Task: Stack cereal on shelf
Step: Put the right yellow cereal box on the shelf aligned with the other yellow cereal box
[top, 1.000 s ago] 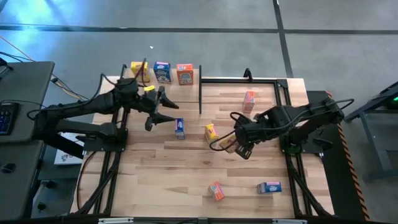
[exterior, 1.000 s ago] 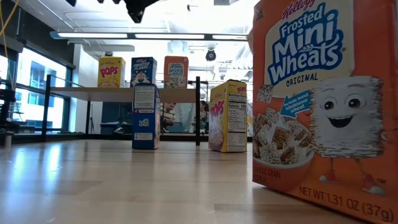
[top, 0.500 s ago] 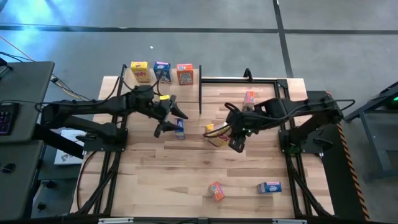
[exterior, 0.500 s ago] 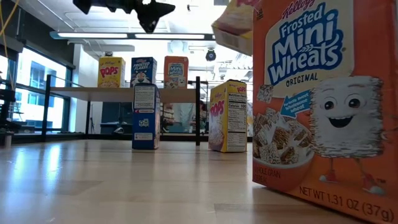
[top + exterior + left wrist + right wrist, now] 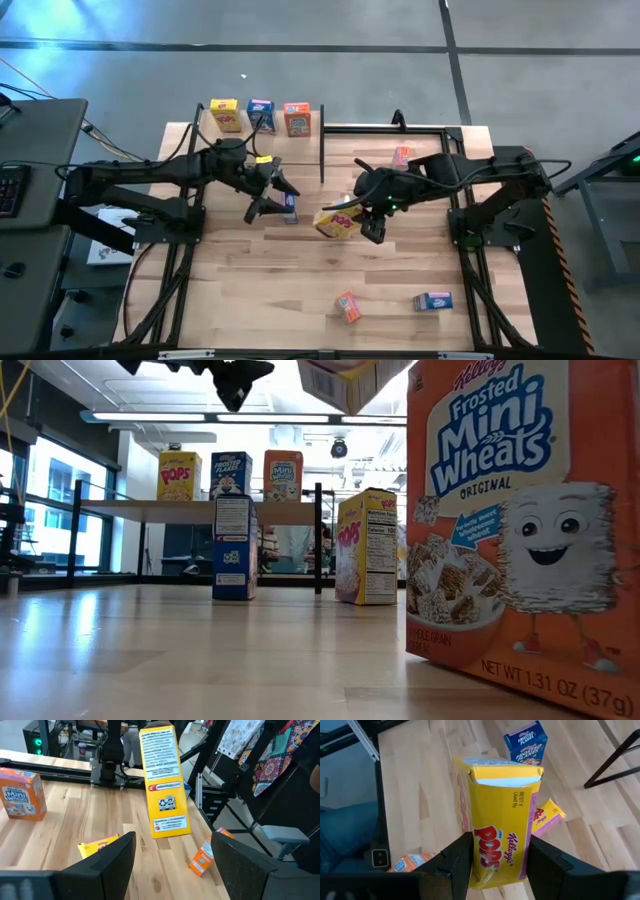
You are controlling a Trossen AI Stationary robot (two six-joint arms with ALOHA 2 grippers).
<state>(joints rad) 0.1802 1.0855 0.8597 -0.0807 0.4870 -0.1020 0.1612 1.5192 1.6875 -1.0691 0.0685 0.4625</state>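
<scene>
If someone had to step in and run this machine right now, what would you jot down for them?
Right gripper: shut on a yellow box, lifted over mid-table.
Left gripper: open, above a standing blue box.
Done: three boxes, yellow, blue and orange, stand on the shelf.
Left: the held box, another yellow standing upright, and blue and orange boxes scattered on the table.

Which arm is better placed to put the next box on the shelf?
The left one, as the shelf is on its side. The right hand already grips a yellow box lifted off the table, while the left hand hangs open and empty near the blue box.
</scene>
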